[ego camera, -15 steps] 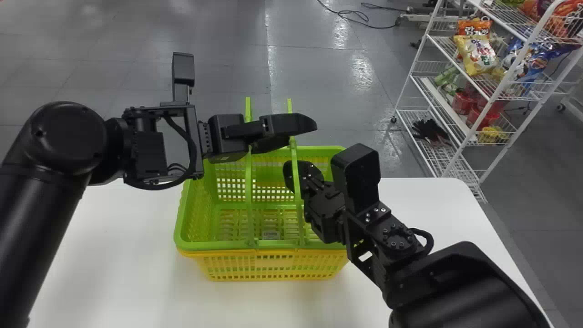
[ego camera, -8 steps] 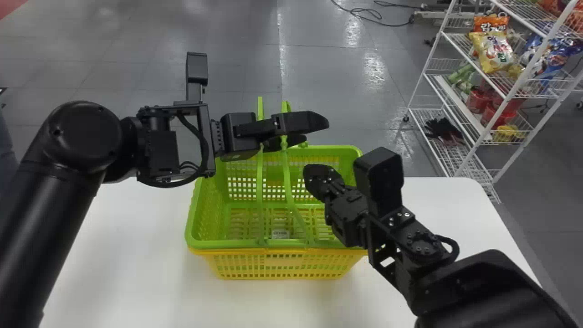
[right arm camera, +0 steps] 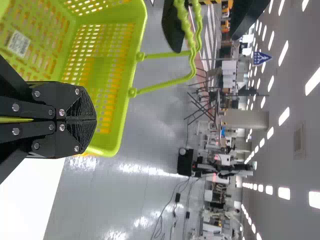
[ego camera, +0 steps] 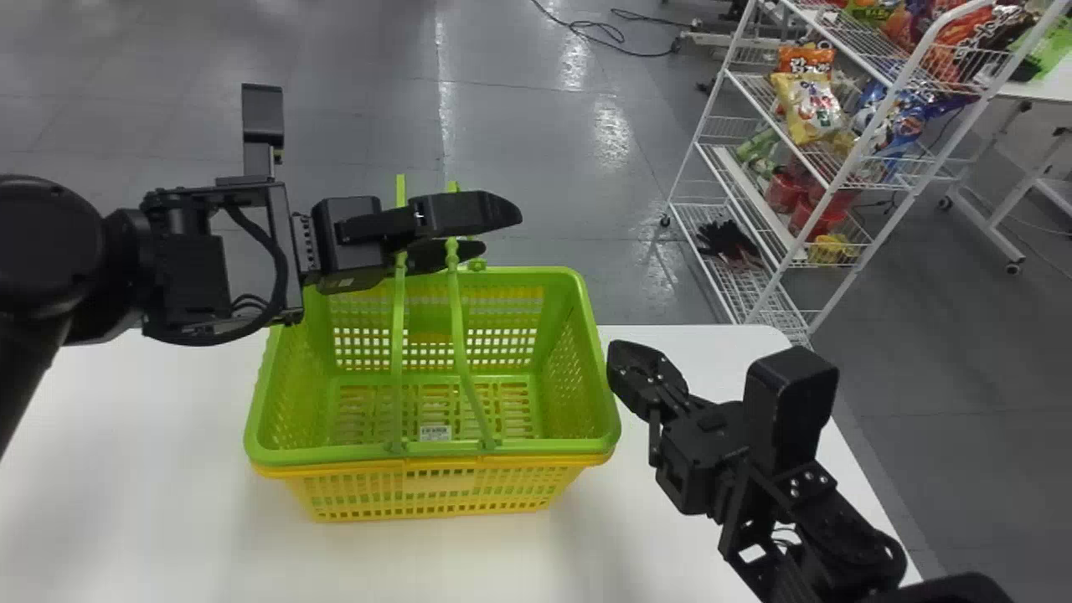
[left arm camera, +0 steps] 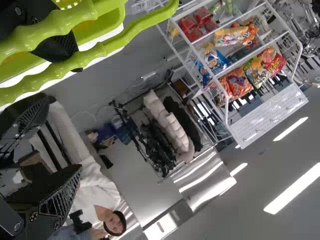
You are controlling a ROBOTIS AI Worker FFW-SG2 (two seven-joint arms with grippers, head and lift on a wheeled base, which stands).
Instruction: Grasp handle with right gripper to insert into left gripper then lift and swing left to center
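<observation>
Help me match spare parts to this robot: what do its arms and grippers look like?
The left arm is black and rounded, with a looping black cable. The right arm is also black, with silver screws. Left gripper and right gripper have black, tapered fingers with ribbed tips.

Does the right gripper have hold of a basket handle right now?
No, the right gripper is at the right of the basket, fingertips together, while the green handles stand apart from it, by the left gripper.

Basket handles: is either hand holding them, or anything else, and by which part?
Nothing is held: the left hand is open, the right hand shut empty.
</observation>
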